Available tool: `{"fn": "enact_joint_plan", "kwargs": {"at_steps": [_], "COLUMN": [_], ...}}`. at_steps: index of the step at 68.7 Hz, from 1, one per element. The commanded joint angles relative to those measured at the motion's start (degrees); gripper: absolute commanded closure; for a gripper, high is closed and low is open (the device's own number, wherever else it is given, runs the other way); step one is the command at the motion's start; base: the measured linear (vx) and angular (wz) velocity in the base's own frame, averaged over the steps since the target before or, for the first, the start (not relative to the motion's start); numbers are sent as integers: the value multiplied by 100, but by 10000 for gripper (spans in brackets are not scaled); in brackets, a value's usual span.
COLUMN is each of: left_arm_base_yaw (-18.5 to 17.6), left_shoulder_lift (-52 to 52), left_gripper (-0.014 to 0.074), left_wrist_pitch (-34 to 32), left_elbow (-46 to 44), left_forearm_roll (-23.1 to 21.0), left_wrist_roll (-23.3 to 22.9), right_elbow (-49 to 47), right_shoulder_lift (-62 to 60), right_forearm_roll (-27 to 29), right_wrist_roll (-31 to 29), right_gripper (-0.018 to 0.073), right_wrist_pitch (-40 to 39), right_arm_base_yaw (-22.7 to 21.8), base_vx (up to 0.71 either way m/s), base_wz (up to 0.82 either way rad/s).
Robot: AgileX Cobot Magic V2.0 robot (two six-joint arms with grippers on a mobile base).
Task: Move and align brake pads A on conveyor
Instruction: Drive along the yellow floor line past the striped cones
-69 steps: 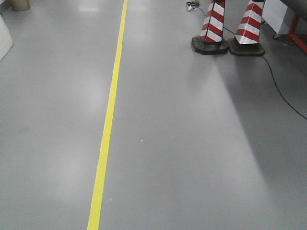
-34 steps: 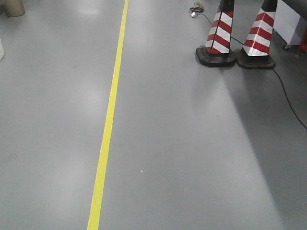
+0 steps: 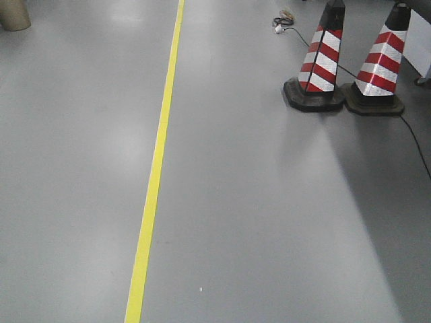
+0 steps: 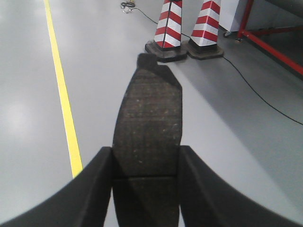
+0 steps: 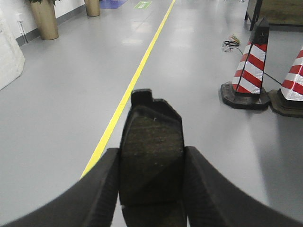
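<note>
- While the yellow floor line (image 3: 153, 182) passes alongside, a brake pad (image 4: 149, 127) is held edgewise in the left gripper (image 4: 146, 163).
- Another brake pad (image 5: 151, 151) is clamped in the right gripper (image 5: 151, 165); both pads are judged stiff and dense, best gripped across their long edges.

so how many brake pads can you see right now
2. One brake pad is clamped in the left gripper, the other brake pad in the right gripper. None lie on the floor; others may be out of view.

Open grey floor (image 3: 256, 222) stretches ahead beside a yellow line (image 3: 156, 168); two striped traffic cones (image 3: 322, 64) and a trailing black cable (image 3: 416, 145) stand at two o'clock.
</note>
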Motion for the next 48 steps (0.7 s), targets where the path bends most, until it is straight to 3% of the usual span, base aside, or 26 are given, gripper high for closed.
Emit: {"fn": "enact_joint_plan", "kwargs": {"at_steps": [1,48], "left_arm_base_yaw": [-20,-20], "left_shoulder_lift": [42,42], "left_gripper": [513,513], "left_wrist_pitch": [-518,-523], "left_elbow": [-139,-139], "left_forearm_roll": [-4,-4], "left_wrist_roll": [-15,-15], "right_elbow": [-165,-165], "right_shoulder_lift": [44,44], "right_forearm_roll": [-138,-138], "right_wrist_roll": [-37,-37], "right_gripper": [528,528], "right_wrist_pitch": [-496,-499], "right_arm_base_yaw": [-6,-6], "base_vx": [51,52], "base_wz": [1,2]}}
